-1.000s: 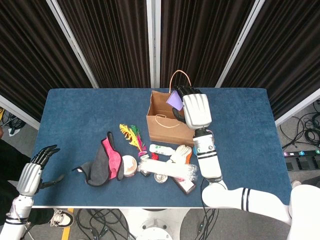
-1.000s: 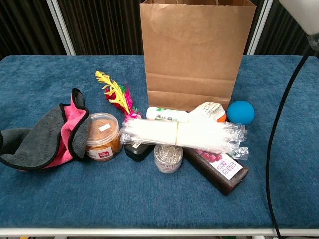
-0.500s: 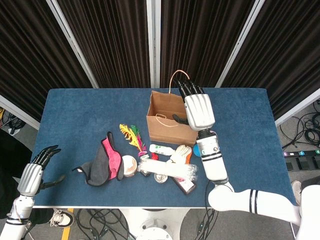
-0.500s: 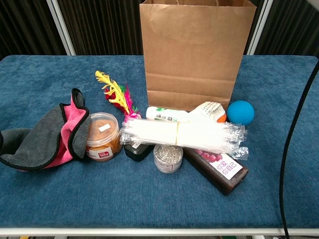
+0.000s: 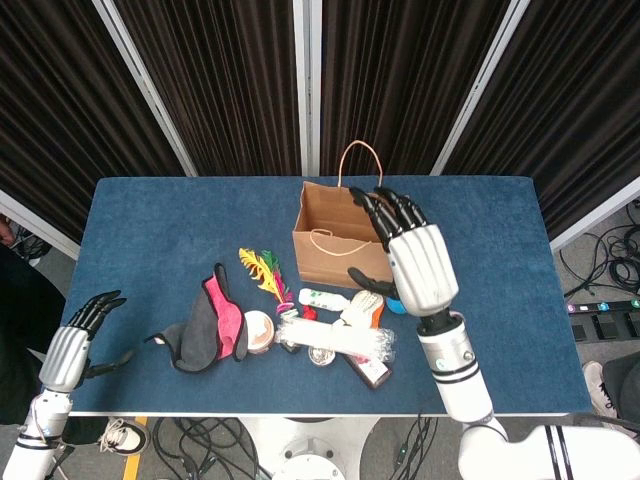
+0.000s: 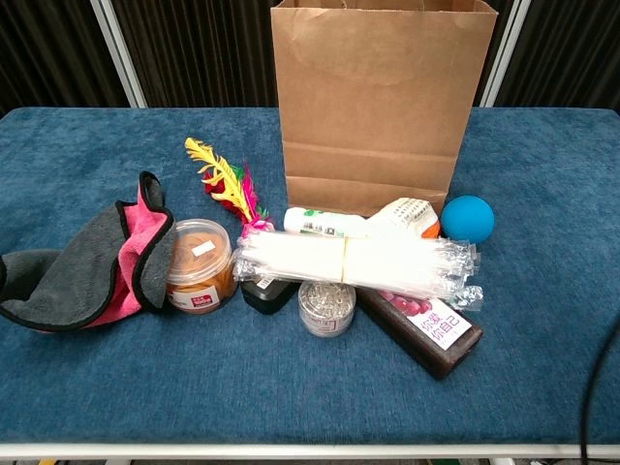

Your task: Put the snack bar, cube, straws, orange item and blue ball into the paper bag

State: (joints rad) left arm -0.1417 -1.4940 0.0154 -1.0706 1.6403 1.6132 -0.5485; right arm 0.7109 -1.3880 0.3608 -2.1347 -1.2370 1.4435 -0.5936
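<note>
The brown paper bag stands open at the table's far middle. My right hand hovers above its right front corner, fingers spread and holding nothing. Just under that hand peeks the blue ball. The orange item with a white printed label lies beside the ball. A bundle of clear straws lies across the dark snack bar. No cube shows in either view. My left hand hangs open off the table's left front corner.
A grey and pink cloth, a jar with orange contents, a feather shuttlecock, a white tube, a small black item and a round clear plastic tub of small metal pieces lie around the straws.
One second ago my right hand held a purple cube over the bag's mouth. The cube has left the hand, which has drawn back toward me with fingers spread.
</note>
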